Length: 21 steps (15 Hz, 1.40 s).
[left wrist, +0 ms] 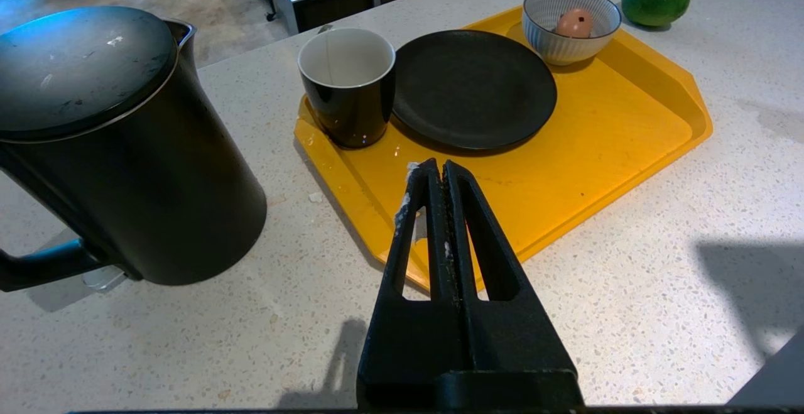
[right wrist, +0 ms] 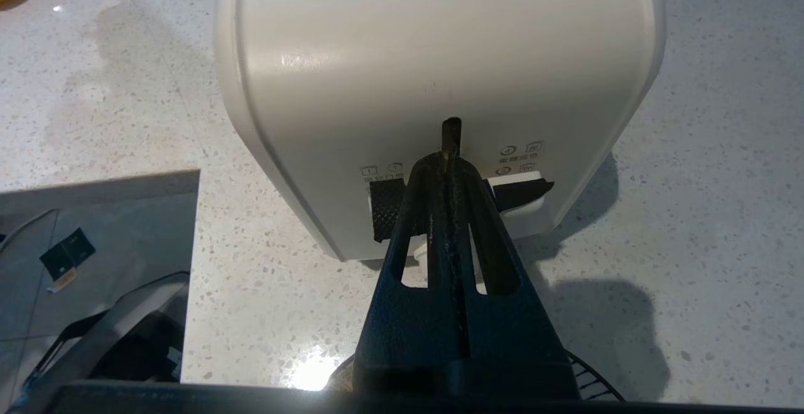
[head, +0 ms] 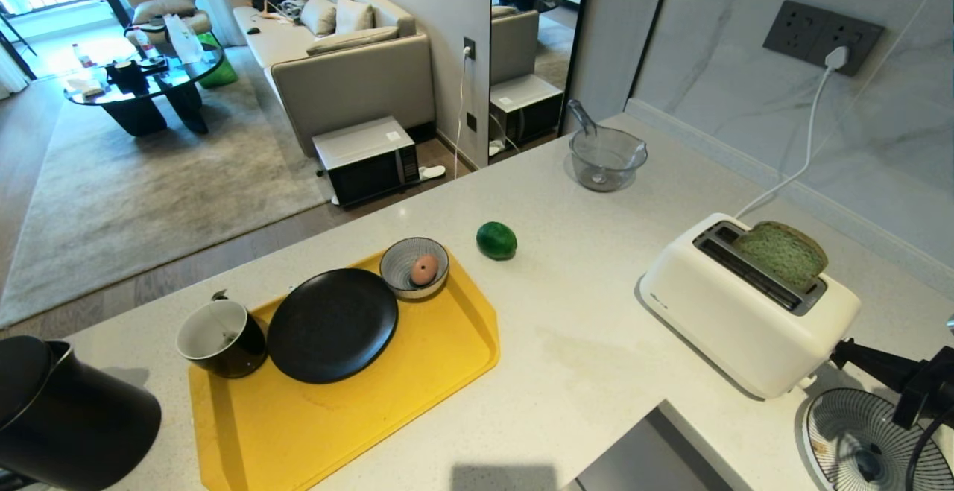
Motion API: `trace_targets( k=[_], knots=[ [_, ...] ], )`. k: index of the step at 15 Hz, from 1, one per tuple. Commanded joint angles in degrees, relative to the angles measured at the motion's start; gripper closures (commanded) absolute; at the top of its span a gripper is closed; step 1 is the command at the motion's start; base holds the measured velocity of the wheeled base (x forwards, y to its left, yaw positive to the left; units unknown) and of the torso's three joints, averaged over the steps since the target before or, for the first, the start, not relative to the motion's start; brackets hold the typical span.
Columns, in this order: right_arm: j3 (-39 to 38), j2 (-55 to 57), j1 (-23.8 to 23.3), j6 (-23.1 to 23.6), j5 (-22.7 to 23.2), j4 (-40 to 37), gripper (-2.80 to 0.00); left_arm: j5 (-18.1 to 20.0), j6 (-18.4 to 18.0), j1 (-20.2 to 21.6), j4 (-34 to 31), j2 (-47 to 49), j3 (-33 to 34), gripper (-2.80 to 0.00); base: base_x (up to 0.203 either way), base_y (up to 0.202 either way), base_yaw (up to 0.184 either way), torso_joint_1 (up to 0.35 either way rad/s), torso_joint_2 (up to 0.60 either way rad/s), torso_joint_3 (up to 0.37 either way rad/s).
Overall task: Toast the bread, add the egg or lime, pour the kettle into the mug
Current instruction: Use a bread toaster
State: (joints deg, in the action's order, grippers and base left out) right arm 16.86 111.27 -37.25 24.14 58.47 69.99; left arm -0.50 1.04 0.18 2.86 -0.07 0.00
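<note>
From my head I looked down on a pale speckled tabletop (head: 581, 342). The bread (head: 784, 252) stood in the far slot of the white toaster (head: 745, 312) on my right, its green upper half sticking out above the slot. The lime (head: 496, 240) lay bare on the tabletop between the toaster and the yellow tray (head: 358, 431), just beside the tray's far corner. On the tray sat the mug (head: 222, 338), a black plate (head: 332, 325) touching it, and a striped bowl (head: 414, 267) with an egg (head: 424, 270) inside. The kettle (head: 67, 416) stood at my near left, off the tray. A glass bowl (head: 607, 157) with a handle sat far back, and a patterned plate (head: 872, 439) lay near my right arm (head: 894, 375), which came in low at the right edge. From my left wrist, my left fingers (left wrist: 441, 172) were pressed together and empty, hanging over the near edge of the tray, with the kettle to one side and the mug beyond them, well apart from both. From my right wrist, my right fingers (right wrist: 445, 166) were shut tight with nothing between them, their tips at the end face of the toaster, right by the slit of its lever and over the control buttons low down; I could not tell whether they touched.
</note>
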Motion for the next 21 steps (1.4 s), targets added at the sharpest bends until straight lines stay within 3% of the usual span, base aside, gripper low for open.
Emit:
trace_targets(
  k=[1, 11, 17, 21],
  knots=[
    [0.8, 2.4, 0.0, 0.2, 0.2, 0.4, 0.0, 0.0, 0.0, 0.0, 0.0, -0.1, 0.9, 0.0, 0.0, 0.0, 0.0, 0.0, 0.0, 0.0],
    [1.7, 5.3, 0.2, 1.5, 0.2, 1.0, 0.0, 0.0, 0.0, 0.1, 0.0, -0.1, 0.9, 0.0, 0.0, 0.0, 0.0, 0.0, 0.0, 0.0],
    [0.6, 10.6, 0.1, 0.8, 0.0, 10.6, 0.0, 0.0, 0.0, 0.0, 0.0, -0.1, 0.9, 0.0, 0.0, 0.0, 0.0, 0.0, 0.0, 0.0],
    [0.4, 10.6, 0.1, 0.7, 0.0, 11.0, 0.0, 0.0, 0.0, 0.0, 0.0, -0.1, 0.9, 0.0, 0.0, 0.0, 0.0, 0.0, 0.0, 0.0]
  ],
)
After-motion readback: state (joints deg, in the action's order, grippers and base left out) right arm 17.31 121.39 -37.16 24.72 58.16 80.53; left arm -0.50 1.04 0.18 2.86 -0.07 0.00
